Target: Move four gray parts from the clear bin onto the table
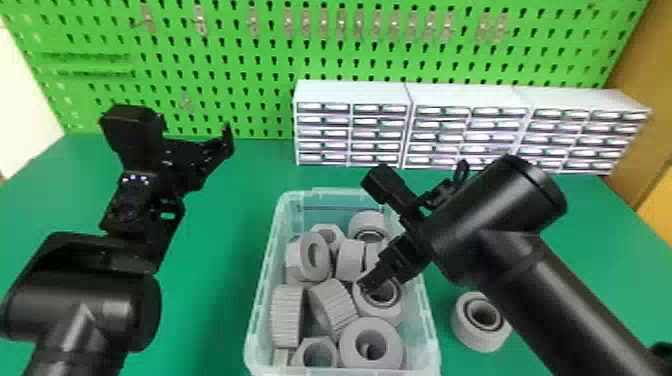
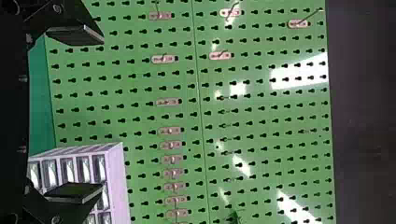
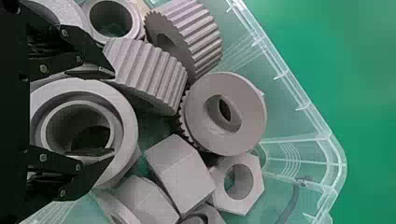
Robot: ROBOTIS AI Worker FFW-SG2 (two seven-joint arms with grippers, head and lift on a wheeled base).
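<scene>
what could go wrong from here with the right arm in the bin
The right tool has its open fingers over a round ring part, and one fingertip is close beside a ridged part, so closing might snag or nudge that neighbour.

Parts lie crowded at mixed tilts in the clear bin, so lifting one could shift others.

Parts [image 1: 287,316] in bin [image 1: 263,280], drawers [image 1: 376,134] behind
</scene>
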